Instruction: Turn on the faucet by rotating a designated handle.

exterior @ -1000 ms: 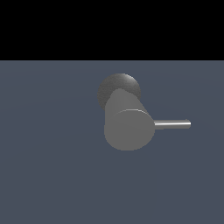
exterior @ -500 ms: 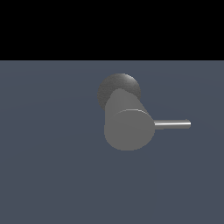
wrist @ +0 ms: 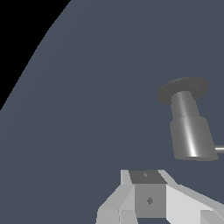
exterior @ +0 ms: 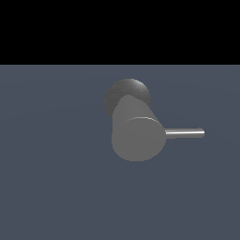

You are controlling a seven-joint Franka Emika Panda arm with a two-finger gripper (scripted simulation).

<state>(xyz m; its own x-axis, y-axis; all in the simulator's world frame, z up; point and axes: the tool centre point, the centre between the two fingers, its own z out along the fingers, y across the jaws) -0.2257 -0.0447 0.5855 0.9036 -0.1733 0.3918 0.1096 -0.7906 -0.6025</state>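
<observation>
Nearest the wrist camera is the gripper point(wrist: 151, 205) itself: its pale fingers reach up from the picture's bottom edge, and the fingertips are in view, but it cannot be told whether the fingers are spread or pressed together. Nothing is seen held in it. In the exterior view the arm does not appear at all.

Beyond the gripper, well apart from it, stands the faucet point(exterior: 138, 133) on the flat blue-grey floor point(exterior: 51, 187). In the exterior view, taking the round face of the thick cylinder as the dial, the darker dome sits at about 12 o'clock behind it, and the handle point(exterior: 184, 133) sticks straight out at 3 o'clock, a slim metallic rod lying level, toward the exterior view's right. In the wrist view the faucet point(wrist: 189, 127) is seen from the side, wide dark base farthest, stubby cylinder nearer, and only the stub of the handle point(wrist: 220, 149) shows before the picture ends.

As a judgement, the task is at its approach step: the gripper is not touching the faucet and the handle looks unturned. The next move likely calls for carrying the gripper across to the free end of the rod, setting the fingers against or around it, then sweeping it about the cylinder's axis. A contact near the tip should give the best leverage.

No brand, label or writing can be read anywhere.
</observation>
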